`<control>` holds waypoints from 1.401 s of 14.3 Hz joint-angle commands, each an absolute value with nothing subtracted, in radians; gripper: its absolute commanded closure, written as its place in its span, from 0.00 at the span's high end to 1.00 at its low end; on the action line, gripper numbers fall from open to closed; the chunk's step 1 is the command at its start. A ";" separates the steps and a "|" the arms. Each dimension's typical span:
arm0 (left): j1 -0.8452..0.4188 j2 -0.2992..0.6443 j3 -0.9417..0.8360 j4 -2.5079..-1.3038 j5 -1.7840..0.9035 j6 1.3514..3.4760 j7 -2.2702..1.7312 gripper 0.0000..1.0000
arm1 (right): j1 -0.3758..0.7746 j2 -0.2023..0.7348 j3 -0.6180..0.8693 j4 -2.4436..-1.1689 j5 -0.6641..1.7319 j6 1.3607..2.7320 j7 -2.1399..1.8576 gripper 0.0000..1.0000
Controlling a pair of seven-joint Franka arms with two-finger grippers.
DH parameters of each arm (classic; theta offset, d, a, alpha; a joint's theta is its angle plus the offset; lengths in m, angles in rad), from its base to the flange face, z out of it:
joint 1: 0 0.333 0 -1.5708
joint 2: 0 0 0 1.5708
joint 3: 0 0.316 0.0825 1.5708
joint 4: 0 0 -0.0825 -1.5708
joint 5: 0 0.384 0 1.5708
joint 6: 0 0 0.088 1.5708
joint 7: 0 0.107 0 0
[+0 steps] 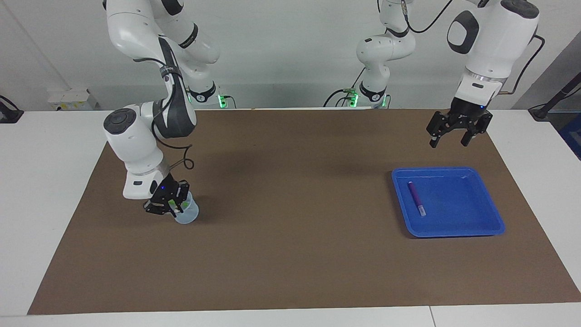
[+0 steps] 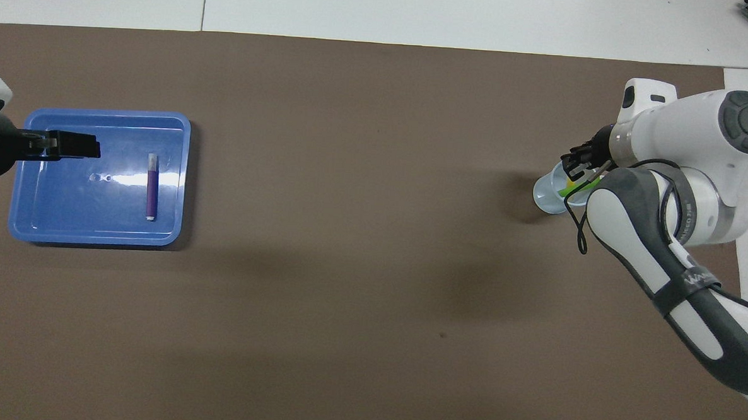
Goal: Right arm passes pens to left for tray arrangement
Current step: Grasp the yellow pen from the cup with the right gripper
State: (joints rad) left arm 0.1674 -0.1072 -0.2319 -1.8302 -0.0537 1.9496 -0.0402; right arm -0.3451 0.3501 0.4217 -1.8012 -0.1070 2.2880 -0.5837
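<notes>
Worktop (image 1: 290, 272): white, covered by a brown mat (image 1: 290, 204).

Tray (image 1: 472, 227): blue, rectangular, with a raised rim, on the mat toward the left arm's end.

Purple pen (image 1: 416, 198): lying flat in the tray, near the rim that faces the right arm's end, pale tip pointing away from the robots.

Cup (image 1: 187, 213): small, translucent, bluish, upright on the mat toward the right arm's end.

Green pen (image 2: 570, 189) and yellow pen (image 2: 569, 180): in the cup, only partly visible under the gripper.

Right gripper (image 1: 169, 206): lowered into the mouth of the cup, blue light on at the wrist. Fingers clenched; which of the two pens they pinch cannot be told.

Left gripper (image 1: 451, 140): raised high in the air, over the tray. Fingers released, spread wide, holding nothing.
</notes>
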 commanded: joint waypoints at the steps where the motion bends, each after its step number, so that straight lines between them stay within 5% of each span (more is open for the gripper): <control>1: 0.156 -0.104 -0.232 -1.824 -0.041 1.927 -0.052 1.00 | -0.367 0.360 0.434 -1.801 -0.120 2.273 -0.600 0.00; 13: 0.164 -0.135 -0.232 -1.865 -0.099 1.841 -0.259 1.00 | -0.348 0.322 0.569 -1.597 -0.109 2.002 -0.566 0.00; 20: 0.170 -0.152 -0.232 -1.891 -0.276 1.825 -0.509 0.98 | -0.347 0.287 0.683 -1.565 -0.109 1.960 -0.443 0.00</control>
State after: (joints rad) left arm 0.1638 -0.1194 -0.2339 -1.8565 -0.2144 1.8370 -0.4420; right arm -0.3365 0.2956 0.6599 -1.5721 -0.1070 1.9832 -0.4786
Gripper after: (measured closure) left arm 0.004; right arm 0.815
